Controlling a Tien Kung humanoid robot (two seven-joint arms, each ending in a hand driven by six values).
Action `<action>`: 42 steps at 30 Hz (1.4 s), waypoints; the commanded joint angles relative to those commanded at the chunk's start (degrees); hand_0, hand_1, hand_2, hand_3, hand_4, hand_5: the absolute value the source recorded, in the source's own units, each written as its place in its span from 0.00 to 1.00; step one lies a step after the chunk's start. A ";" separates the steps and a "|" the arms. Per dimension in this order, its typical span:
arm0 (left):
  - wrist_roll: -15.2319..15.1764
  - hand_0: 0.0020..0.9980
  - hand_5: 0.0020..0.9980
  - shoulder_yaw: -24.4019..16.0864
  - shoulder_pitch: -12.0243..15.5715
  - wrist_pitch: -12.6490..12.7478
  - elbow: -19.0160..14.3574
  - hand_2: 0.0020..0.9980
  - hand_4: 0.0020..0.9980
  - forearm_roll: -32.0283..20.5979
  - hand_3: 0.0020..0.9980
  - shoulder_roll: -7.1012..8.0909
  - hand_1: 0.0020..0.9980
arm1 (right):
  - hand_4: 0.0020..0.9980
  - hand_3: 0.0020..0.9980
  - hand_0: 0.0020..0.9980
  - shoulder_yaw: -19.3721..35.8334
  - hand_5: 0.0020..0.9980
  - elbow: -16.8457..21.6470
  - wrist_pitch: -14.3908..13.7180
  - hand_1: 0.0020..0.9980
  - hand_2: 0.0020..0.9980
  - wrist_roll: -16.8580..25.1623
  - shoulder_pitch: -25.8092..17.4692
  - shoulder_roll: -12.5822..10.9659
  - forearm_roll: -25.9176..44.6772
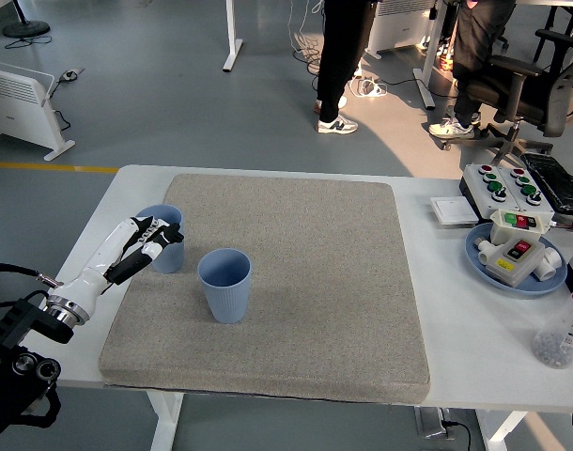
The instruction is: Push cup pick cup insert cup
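Two light blue ribbed cups stand upright on the grey mat (305, 310). One cup (170, 256) is at the mat's left edge. The other cup (225, 286) is a little to its right and nearer to me. My left hand (161, 235) reaches in from the lower left and is raised clear in front of the near-left side and rim of the left cup, covering part of it. Its fingers (147, 228) are loosely extended and not closed around the cup. The right arm is out of view.
On the white table's right side a blue plate (481, 260) holds a button box, with a second button box (504, 183) and a white card (452, 210) behind it. A clear bottle (561, 335) stands at the right edge. People's legs and an office chair are beyond the table.
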 joint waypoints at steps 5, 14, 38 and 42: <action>2.04 0.82 0.78 2.28 -2.85 -3.07 -1.30 0.87 0.99 11.81 0.77 0.80 0.85 | 0.11 0.56 0.52 0.01 0.45 0.04 0.00 0.54 0.62 -0.08 -0.20 0.05 0.01; 4.41 0.89 0.69 6.47 -8.02 -8.61 0.04 0.97 1.00 26.30 0.85 1.03 0.91 | 0.11 0.56 0.52 -0.27 0.45 0.07 -0.07 0.54 0.62 -0.02 -0.26 0.03 0.46; 8.20 0.74 0.47 13.39 -20.48 -24.41 5.90 0.98 1.00 34.44 0.96 -0.48 0.87 | 0.11 0.56 0.52 -0.91 0.45 0.23 -0.33 0.54 0.62 0.00 0.15 -0.09 1.65; 8.32 0.65 0.43 13.72 -21.13 -25.82 6.30 0.93 1.00 34.87 0.95 -0.30 0.81 | 0.11 0.56 0.52 -0.86 0.45 0.23 -0.33 0.54 0.62 -0.01 0.14 -0.14 1.59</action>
